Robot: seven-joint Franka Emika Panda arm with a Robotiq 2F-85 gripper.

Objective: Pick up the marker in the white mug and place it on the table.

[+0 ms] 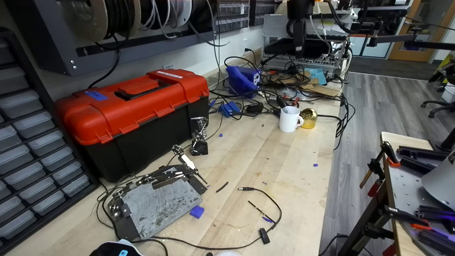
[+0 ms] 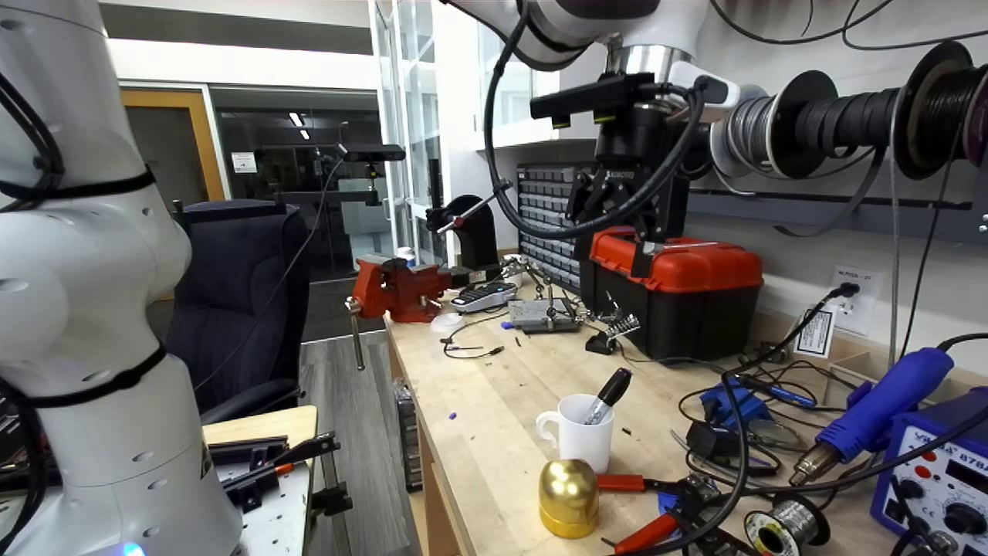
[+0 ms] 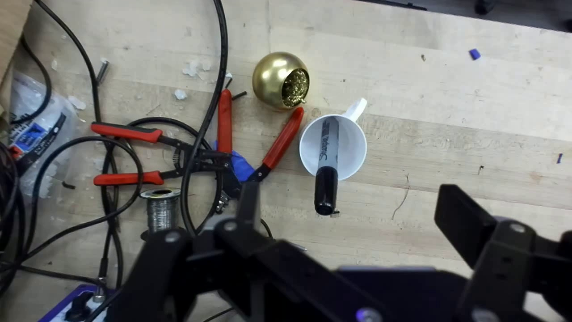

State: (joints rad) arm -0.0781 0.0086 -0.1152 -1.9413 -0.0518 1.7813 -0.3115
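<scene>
The white mug (image 1: 288, 121) stands upright on the light wood table (image 1: 295, 185); it also shows in an exterior view (image 2: 585, 442) and the wrist view (image 3: 354, 147). The marker (image 2: 614, 388) leans inside the mug, its black cap sticking up over the rim and its grey barrel inside. It also shows in an exterior view (image 1: 281, 102) and the wrist view (image 3: 326, 179). My gripper (image 3: 351, 201) is open and empty, high above the table. In the wrist view the marker's cap lies between the fingers in the picture, touching neither. The gripper also shows in both exterior views (image 1: 299, 51) (image 2: 644, 251).
A gold ball of brass wool (image 3: 279, 80) stands beside the mug. Red-handled pliers (image 3: 281, 138), a solder spool (image 3: 161, 212) and black cables (image 3: 210, 120) lie close by. A red toolbox (image 1: 142, 103) stands along the wall. A blue soldering station (image 2: 942, 463) stands near the cables.
</scene>
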